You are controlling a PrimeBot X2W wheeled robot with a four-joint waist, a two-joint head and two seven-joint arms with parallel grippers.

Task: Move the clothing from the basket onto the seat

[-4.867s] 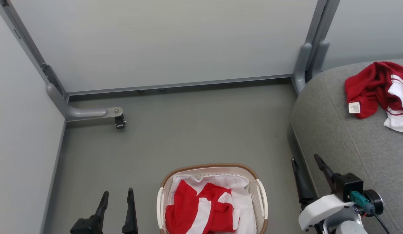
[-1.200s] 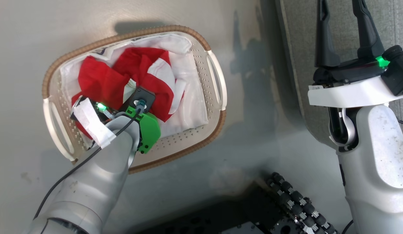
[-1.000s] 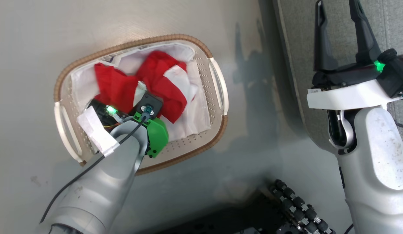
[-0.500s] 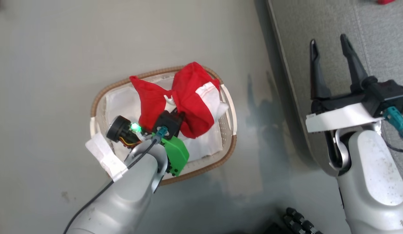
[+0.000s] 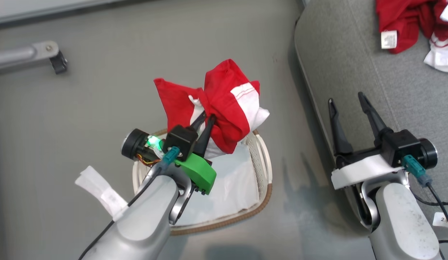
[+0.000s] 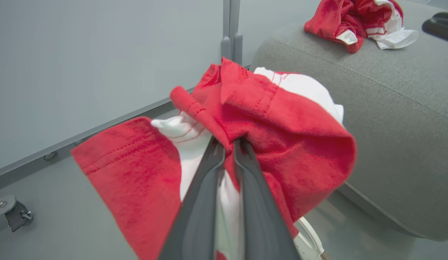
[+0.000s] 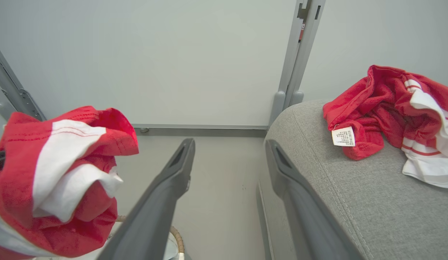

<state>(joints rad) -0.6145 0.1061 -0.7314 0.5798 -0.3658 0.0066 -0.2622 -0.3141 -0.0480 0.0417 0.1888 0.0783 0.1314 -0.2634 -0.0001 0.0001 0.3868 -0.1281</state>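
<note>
My left gripper (image 5: 207,117) is shut on a red garment with white panels (image 5: 224,104), which hangs bunched in the air above the far end of the basket (image 5: 265,169). The left wrist view shows both fingers pinching a fold of this clothing (image 6: 281,119) at the gripper (image 6: 227,142). The white liner lies in the basket. A second red and white garment (image 5: 408,25) with a small white tag lies on the grey seat (image 5: 353,65) at the far right. My right gripper (image 5: 345,98) stands open at the seat's edge, nothing between its fingers (image 7: 173,173).
A grey metal frame foot with a black caster (image 5: 47,54) lies on the floor at the far left. Pale wall panels and an upright post (image 7: 296,54) stand behind the seat (image 7: 353,202). Grey floor lies between the basket and the seat.
My left gripper has risen with the red garment, lifting it out of the basket into the air. The head view has shifted upward. The right gripper stays open.
</note>
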